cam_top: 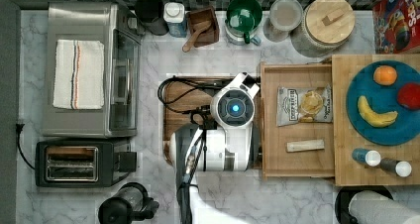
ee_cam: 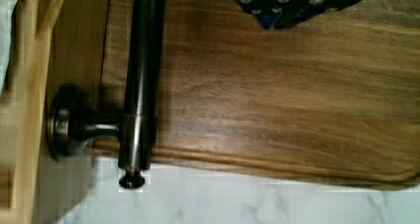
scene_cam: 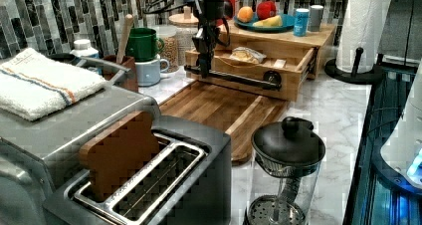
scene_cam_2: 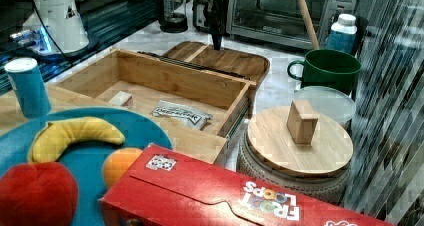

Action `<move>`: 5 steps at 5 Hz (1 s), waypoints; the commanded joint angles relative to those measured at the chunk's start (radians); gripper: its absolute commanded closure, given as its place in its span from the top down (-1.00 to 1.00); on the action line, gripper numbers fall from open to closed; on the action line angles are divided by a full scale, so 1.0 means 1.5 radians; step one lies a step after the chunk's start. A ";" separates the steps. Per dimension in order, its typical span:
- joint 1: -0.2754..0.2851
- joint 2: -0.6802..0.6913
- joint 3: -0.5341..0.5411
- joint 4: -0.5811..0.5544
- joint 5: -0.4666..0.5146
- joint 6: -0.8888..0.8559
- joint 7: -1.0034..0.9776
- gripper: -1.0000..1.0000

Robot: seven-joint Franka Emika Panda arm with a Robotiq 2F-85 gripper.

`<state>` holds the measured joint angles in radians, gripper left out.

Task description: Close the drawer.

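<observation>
Overhead, my own white wrist housing covers my end effector, so from the top view I cannot say where it touches down. The left view shows my end effector hanging low just at the long dark metal bar handle on the front of the shallow pale-bamboo drawer. Whether it presses the bar or only stands beside it I cannot tell, but it is narrow.

The drawer stands pulled out from under the thick block-patterned wooden top, toward the top view's left. Its front rim reaches just over the edge of the dark brown rounded-corner wooden serving board that lies on the marbled white counter.

Inside the drawer lie a crinkled snack bag and a small pale wooden stick, apart from each other. The left view cuts the stick down to a sliver behind the drawer's front wall.

My wrist view gives what the others lack: the handle's end cap and one round mounting foot, seen close, with the board's grain beneath and the counter beyond its edge. The drawer's side there is a blurred pale strip.

The right view shows the drawer's depth and its slide rail, while my arm is a dark shape cut off by the frame's top edge.
</observation>
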<state>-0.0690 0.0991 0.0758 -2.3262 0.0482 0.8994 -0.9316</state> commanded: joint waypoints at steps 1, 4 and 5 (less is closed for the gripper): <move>-0.016 0.049 -0.003 -0.002 0.011 0.061 -0.019 -1.00; -0.088 0.022 -0.030 0.025 -0.009 -0.012 -0.116 -1.00; -0.122 0.041 -0.044 0.048 -0.009 -0.018 -0.171 -1.00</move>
<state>-0.1763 0.1721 0.0493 -2.3477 0.0394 0.8618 -1.0977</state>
